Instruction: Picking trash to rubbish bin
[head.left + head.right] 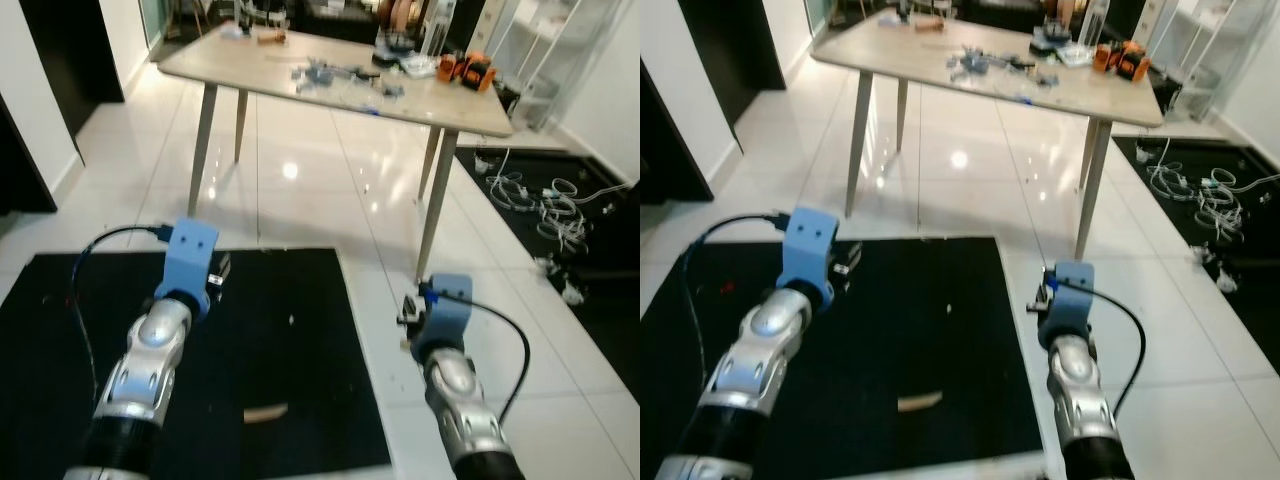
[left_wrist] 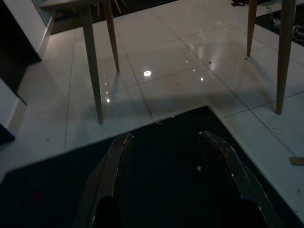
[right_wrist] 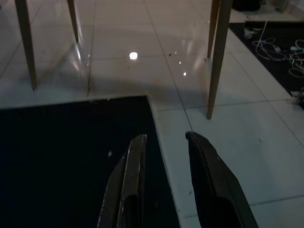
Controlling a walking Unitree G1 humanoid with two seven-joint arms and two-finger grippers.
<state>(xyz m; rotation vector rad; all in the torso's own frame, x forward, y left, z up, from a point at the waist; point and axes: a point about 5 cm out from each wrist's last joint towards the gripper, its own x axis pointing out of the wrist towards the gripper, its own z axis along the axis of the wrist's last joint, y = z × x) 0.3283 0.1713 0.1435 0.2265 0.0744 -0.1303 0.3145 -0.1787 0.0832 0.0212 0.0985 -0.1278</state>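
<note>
You had both arms stretched forward over the floor, in front of a wooden table (image 1: 330, 95) with slanted legs. Your left gripper (image 2: 173, 142) hung above the black mat (image 1: 300, 400). Its two black fingers (image 2: 114, 175) stood well apart, with a wide gap between them, and they held nothing and touched nothing. Between them you saw only the dark mat surface with some small pale specks.

Your right gripper (image 3: 164, 140) was at the right edge of the same mat, just where the mat met the white tiled floor (image 1: 290, 200). Its fingers (image 3: 209, 175) were open too, but with a narrower gap than on the left, and they were also empty, not in contact with anything.

The trash was a small flat tan piece (image 1: 266, 413), maybe paper or cardboard; I could not tell the material. It lay on the mat near the front edge, between your two arms and closer to your body than both grippers, so it was behind the fingertips. A tiny white scrap (image 1: 291, 321) lay on the mat further forward.

On the table were small scattered parts and an orange object (image 1: 466, 70). White cables (image 1: 545, 205) lay in a heap on another dark mat at your right.
</note>
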